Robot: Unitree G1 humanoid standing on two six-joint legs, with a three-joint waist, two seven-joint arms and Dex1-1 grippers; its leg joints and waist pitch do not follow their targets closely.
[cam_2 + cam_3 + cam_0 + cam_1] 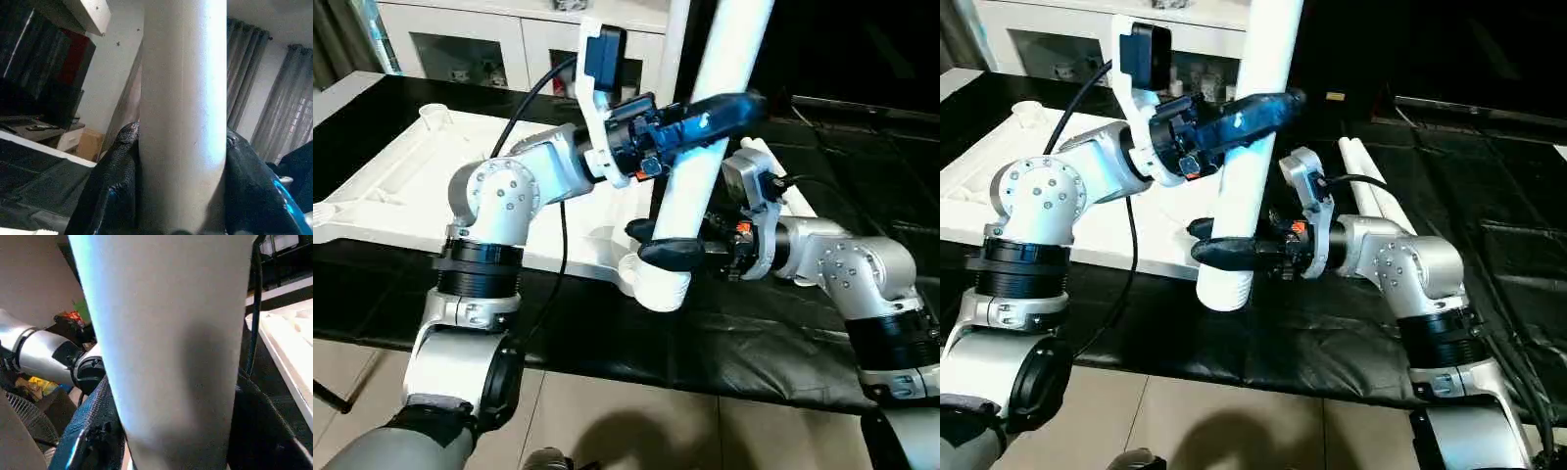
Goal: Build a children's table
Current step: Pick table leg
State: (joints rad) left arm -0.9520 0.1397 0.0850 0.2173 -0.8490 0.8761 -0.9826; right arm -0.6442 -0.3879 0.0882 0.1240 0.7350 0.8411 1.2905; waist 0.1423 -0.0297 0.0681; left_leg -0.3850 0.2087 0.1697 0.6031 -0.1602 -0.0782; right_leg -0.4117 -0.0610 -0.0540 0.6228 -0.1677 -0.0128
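The white table top (401,186) lies ribbed side up on the black table, with a round corner socket (433,113) at its far left. One white tapered leg (695,186) is held nearly upright in the air, its thick end clear of the table. My left gripper (734,108) is shut around the leg higher up. My right gripper (646,242) is shut around it just above the base. In the wrist views the leg (183,122) (166,357) is between black fingers (115,186) (88,440).
More white legs (1356,162) lie on the black table surface (607,333) behind my right arm. A white glass-door cabinet (480,39) stands at the back. The table's near edge runs just in front of the leg, with tiled floor (636,421) below.
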